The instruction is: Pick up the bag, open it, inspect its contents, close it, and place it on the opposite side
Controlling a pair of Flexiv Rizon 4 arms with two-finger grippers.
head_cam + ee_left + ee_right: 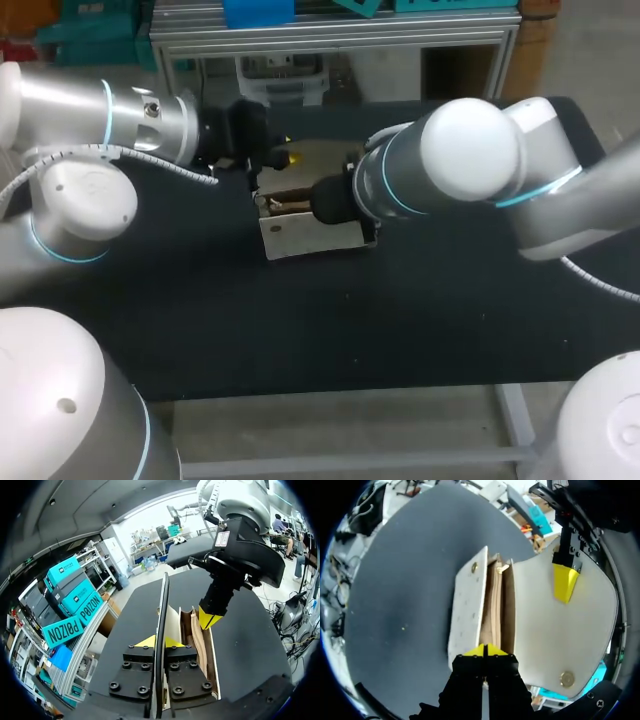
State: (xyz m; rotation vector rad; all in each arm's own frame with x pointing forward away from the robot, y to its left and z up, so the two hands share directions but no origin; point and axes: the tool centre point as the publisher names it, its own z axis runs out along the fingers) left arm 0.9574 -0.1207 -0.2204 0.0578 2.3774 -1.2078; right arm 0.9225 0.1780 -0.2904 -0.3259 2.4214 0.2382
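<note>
1. Cream bag (310, 238) is sitting mid-table (420, 320) between the two arms, with its long axis running across from one arm toward the other.
2. Left gripper (157, 641) is clamping the flap (545, 630) edge-on between its tips, holding it swung back off the mouth (496, 597).
3. Right gripper (485, 651) is sitting at the near end of the mouth with its tips pressed together. Whether a thin wall is pinched between them is not showing.
4. From the right jaws the mouth is running straight ahead along the fingers, with the front panel (467, 605) lying on one side and the flap on the other.
5. Closing is likely turning on this: the flap is needing to swing over the mouth toward the front panel. The left arm is already holding it, and the right tips are probably lying in its path.
</note>
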